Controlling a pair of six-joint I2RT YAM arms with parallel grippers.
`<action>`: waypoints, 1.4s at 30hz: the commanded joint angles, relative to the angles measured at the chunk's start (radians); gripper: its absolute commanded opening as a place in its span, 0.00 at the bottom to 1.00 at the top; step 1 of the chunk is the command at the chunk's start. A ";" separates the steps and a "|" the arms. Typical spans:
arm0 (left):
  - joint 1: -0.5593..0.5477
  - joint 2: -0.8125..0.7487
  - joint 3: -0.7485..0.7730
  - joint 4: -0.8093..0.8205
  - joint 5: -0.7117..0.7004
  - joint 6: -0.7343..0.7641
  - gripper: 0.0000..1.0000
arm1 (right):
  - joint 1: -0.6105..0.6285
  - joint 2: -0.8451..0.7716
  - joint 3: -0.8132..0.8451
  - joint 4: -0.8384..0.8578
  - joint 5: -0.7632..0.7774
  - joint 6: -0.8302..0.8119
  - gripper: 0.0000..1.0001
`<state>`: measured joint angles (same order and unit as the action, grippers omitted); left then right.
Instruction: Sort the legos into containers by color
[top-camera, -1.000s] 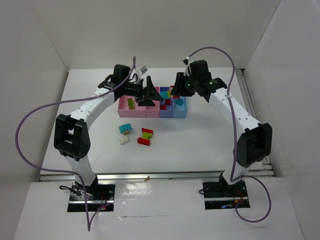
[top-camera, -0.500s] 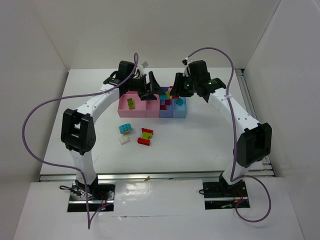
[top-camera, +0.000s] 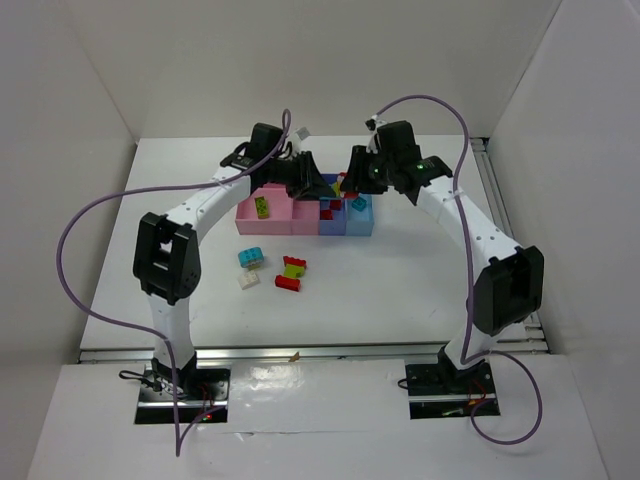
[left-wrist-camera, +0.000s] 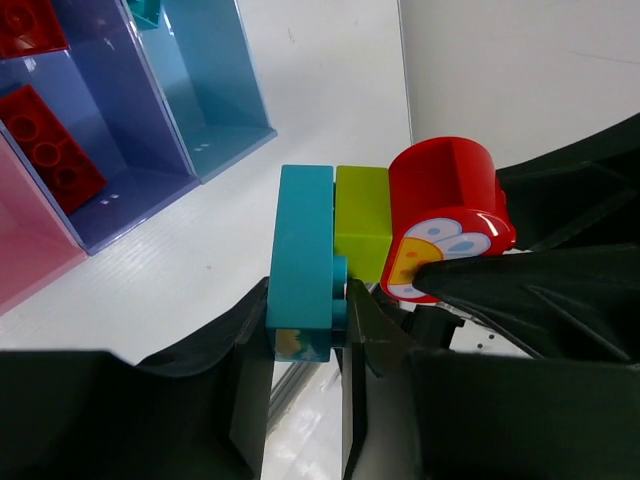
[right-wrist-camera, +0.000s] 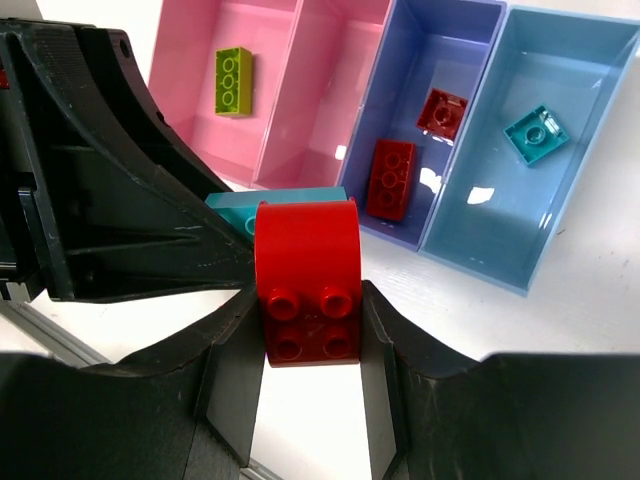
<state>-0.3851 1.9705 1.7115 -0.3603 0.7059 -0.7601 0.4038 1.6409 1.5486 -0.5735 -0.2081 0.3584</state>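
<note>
A joined stack of three legos hangs above the containers (top-camera: 265, 227): a teal brick (left-wrist-camera: 305, 250), a yellow-green brick (left-wrist-camera: 362, 225) and a rounded red brick (left-wrist-camera: 445, 200). My left gripper (left-wrist-camera: 305, 305) is shut on the teal end. My right gripper (right-wrist-camera: 308, 325) is shut on the red brick (right-wrist-camera: 308, 265). In the top view the two grippers meet, left gripper (top-camera: 312, 185) facing right gripper (top-camera: 350, 183). A pink bin (right-wrist-camera: 190, 120) holds a yellow-green brick (right-wrist-camera: 233, 80), the dark blue bin (right-wrist-camera: 470, 60) two red bricks, the light blue bin (right-wrist-camera: 590, 150) a teal one (right-wrist-camera: 536, 133).
Loose legos lie on the table in front of the bins: a teal one (top-camera: 251, 257), a whitish one (top-camera: 248, 280), a yellow-green and red piece (top-camera: 294, 265) and a red one (top-camera: 288, 283). White walls enclose the table on three sides.
My left gripper has swung right from over the pink bins to the right gripper and shut on the teal end of the stack. The right arm has held still.
</note>
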 joint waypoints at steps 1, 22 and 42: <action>-0.001 0.016 0.068 -0.005 -0.017 0.013 0.00 | 0.009 -0.073 0.022 0.008 0.038 0.019 0.20; -0.001 0.160 0.252 -0.117 -0.074 0.031 0.00 | -0.023 -0.220 -0.018 -0.078 0.315 0.066 0.17; -0.130 0.456 0.589 -0.112 -0.342 -0.033 0.17 | -0.161 -0.320 -0.076 -0.089 0.389 0.125 0.17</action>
<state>-0.5293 2.4100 2.2711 -0.4950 0.4103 -0.7700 0.2543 1.3430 1.4631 -0.6743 0.1791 0.4816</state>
